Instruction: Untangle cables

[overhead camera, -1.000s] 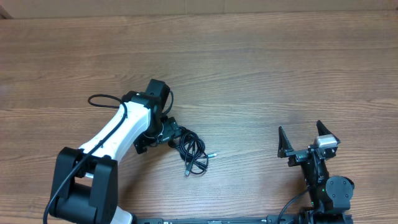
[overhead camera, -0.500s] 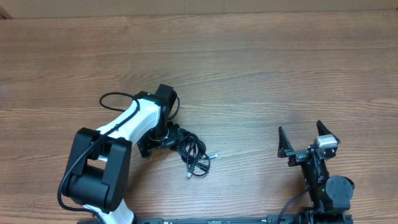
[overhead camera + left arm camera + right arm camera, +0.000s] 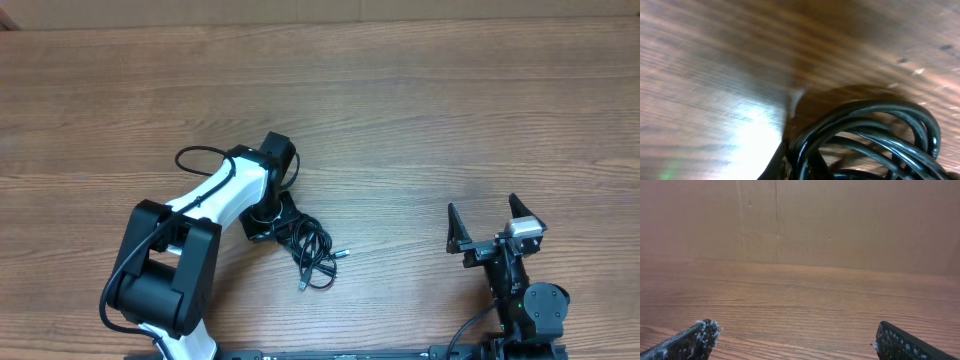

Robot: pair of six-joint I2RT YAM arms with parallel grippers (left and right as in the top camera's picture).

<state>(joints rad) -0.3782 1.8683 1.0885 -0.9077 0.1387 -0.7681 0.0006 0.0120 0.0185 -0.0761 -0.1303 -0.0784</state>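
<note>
The cables point(image 3: 312, 250) are found as one loose bundle of thin black loops on the wooden table point(image 3: 450, 120), left of centre and toward the near edge. Two small plug tips point(image 3: 343, 254) are seen projecting from the bundle on its right and lower sides.

The left gripper point(image 3: 278, 224) is positioned at the left edge of the bundle, touching or just beside it. Its fingers are hidden beneath the wrist in the overhead view. In the left wrist view cable loops point(image 3: 880, 135) are shown close to the lens against the wooden table, and the gripper is shut.

The right gripper point(image 3: 490, 228) is located well apart from the cables, near the right front of the table. Its fingers point(image 3: 697, 340) are spread wide, and nothing is held between them.
</note>
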